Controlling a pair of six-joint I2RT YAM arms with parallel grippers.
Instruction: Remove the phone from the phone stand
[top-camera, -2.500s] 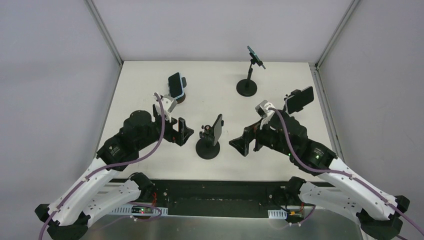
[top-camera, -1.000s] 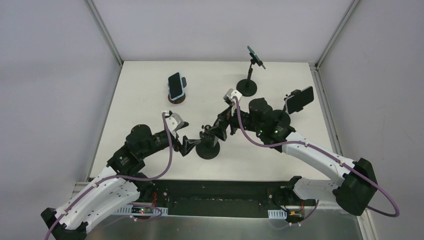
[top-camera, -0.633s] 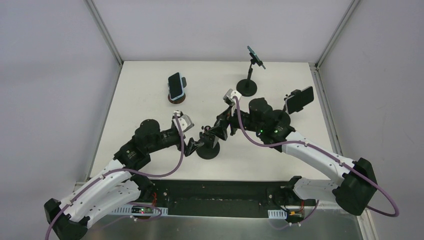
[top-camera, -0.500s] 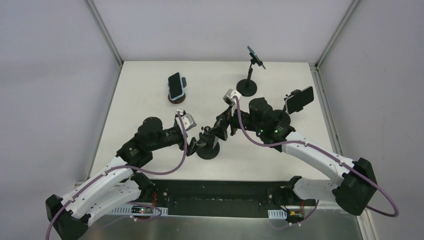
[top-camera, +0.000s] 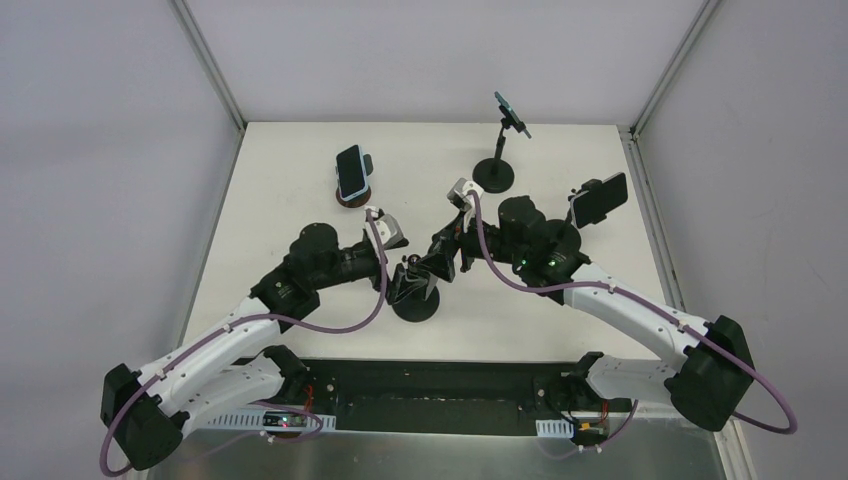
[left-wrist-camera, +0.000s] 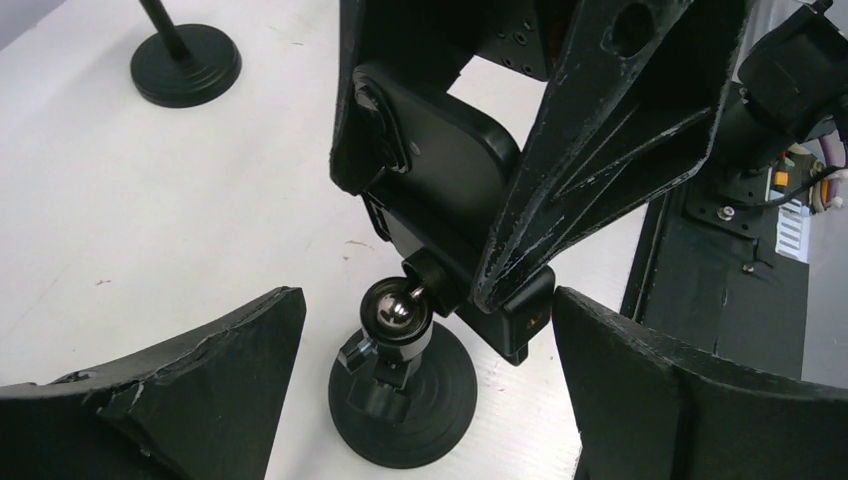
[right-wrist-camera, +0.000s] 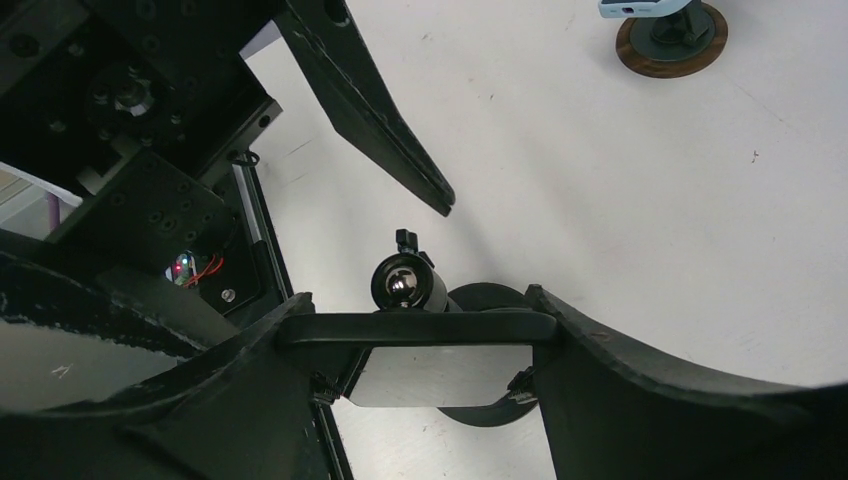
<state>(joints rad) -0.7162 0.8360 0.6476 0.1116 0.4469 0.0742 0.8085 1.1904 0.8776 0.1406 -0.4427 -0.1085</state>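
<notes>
1. The phone (right-wrist-camera: 440, 375) sat clamped in the phone stand (left-wrist-camera: 404, 408), near the middle of the worktop (top-camera: 290, 210) and a little toward its near edge
2. The right pincer (right-wrist-camera: 418, 325) held the phone, with one finger pressed against each of two opposite edges; the stand's shiny ball joint (right-wrist-camera: 403, 284) showed just past the phone's rim
3. The left pincer (left-wrist-camera: 425, 300) stood wide and gripped nothing; its two fingers lay low on either side of the stand's neck, apart from it
4. In the left wrist view the right pincer's fingers (left-wrist-camera: 600, 150) reached in from the top of the view around the phone, whose dark back sat tilted on the ball joint, above the round black base
5. In the top view the two arms met at the stand, the left arm from the left and the right arm from the right, and the pincers hid most of the phone
6. A second phone (top-camera: 350, 171) rested on a brown round base at the back left
7. A third phone (top-camera: 511, 112) perched on a tall thin stand (top-camera: 494, 172) at the back
8. A fourth phone (top-camera: 599, 199) stood near the right edge, its support hidden behind the right arm
</notes>
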